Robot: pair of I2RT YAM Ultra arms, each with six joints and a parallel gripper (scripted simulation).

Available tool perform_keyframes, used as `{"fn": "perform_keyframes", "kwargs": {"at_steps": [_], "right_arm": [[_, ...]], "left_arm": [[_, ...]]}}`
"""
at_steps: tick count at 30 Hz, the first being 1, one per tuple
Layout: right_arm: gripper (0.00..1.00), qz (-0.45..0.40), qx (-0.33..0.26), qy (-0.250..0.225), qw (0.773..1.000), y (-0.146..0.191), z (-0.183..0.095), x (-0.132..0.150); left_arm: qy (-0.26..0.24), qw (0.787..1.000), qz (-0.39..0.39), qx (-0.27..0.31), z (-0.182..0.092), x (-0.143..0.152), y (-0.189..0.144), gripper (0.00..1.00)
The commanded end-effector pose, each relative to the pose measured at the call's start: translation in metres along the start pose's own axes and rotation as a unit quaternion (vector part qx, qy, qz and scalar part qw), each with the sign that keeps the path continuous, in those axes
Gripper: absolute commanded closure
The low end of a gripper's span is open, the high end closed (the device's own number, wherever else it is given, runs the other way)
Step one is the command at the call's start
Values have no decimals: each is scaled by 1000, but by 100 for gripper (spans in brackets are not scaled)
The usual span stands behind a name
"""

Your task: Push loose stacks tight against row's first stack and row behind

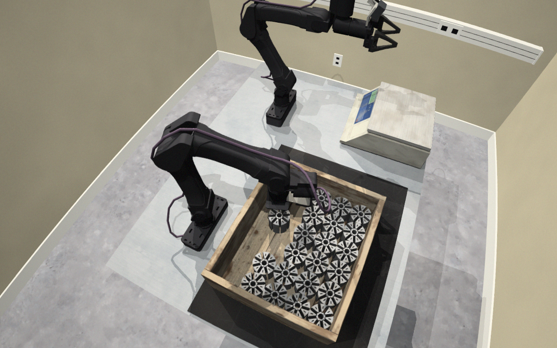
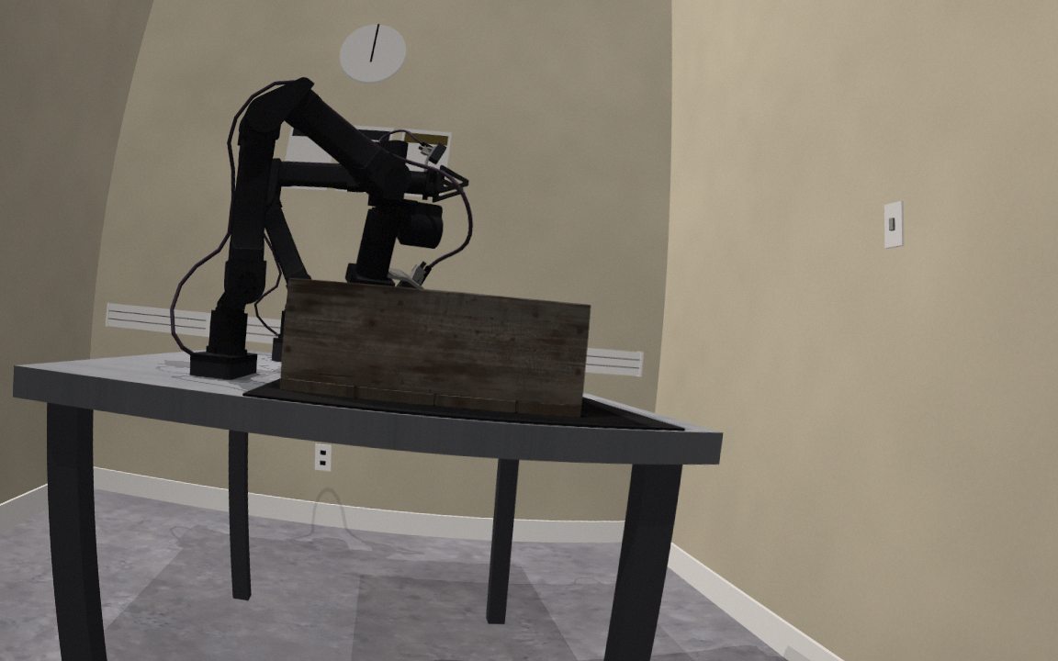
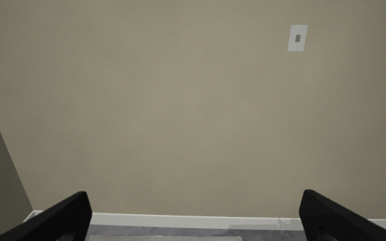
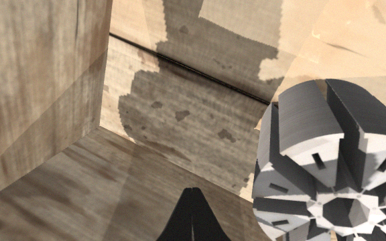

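Note:
Slotted round metal stacks (image 1: pixel 316 261) stand in slanting rows in the wooden crate (image 1: pixel 361 264) (image 2: pixel 434 353) (image 4: pixel 39 84). In the row nearest the arms, two stacks stand together at the near end, the second (image 1: pixel 264 262) beside the corner one (image 1: pixel 253 283). A lone stack (image 1: pixel 278 219) (image 4: pixel 313 134) stands farther along, with a wide gap to them and bare floor between it and the row behind. My right gripper (image 4: pixel 191 198) is shut and empty, low in the crate beside the lone stack; its tips are hidden in the top and exterior views. My left gripper (image 1: pixel 398 36) (image 3: pixel 194 201) is open and empty, high up.
The crate stands on a black mat (image 1: pixel 237 320), its walls rising around the right gripper. A scale (image 1: pixel 406 108) stands beyond the crate's far end. The right forearm (image 1: pixel 233 151) reaches over the crate's side wall and hides its far corner in the top view.

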State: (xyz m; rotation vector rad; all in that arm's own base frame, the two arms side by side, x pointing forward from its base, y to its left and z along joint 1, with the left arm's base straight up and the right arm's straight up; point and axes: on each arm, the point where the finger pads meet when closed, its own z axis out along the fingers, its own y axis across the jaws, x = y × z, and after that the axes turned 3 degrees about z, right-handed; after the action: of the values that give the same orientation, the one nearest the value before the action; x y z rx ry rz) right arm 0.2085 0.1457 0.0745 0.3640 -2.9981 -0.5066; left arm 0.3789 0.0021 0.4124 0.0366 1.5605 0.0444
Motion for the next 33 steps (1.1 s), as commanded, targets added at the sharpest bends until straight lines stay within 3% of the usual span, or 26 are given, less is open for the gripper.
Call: {"fn": "perform_keyframes", "kwargs": {"at_steps": [1,5,9,11,12,17,24,33], "right_arm": [[99,-9,-10,-8,1000,0,13,-7],[99,-8,-11,-7,1000,-5,26,-7],[99,-20,-17,-46,999,3,7,-22],[99,-20,-17,-46,999,3,7,-22],[99,-12,-14,-24,1000,-1,18,-16],[99,-16,-15,-39,999,-5,8,-22],[99,-5,-12,-11,1000,-17,12,-14],[99,-3,3,-9,1000,-32,10,-13]], "left_arm": [[-50,999,-1,8,-5,-38,-5,0],[-50,999,-1,8,-5,-38,-5,0],[-50,999,-1,8,-5,-38,-5,0],[-50,999,-1,8,-5,-38,-5,0],[-50,999,-1,8,-5,-38,-5,0],[-50,999,-1,8,-5,-38,-5,0],[-50,999,-1,8,-5,-38,-5,0],[-50,999,-1,8,-5,-38,-5,0]]}}
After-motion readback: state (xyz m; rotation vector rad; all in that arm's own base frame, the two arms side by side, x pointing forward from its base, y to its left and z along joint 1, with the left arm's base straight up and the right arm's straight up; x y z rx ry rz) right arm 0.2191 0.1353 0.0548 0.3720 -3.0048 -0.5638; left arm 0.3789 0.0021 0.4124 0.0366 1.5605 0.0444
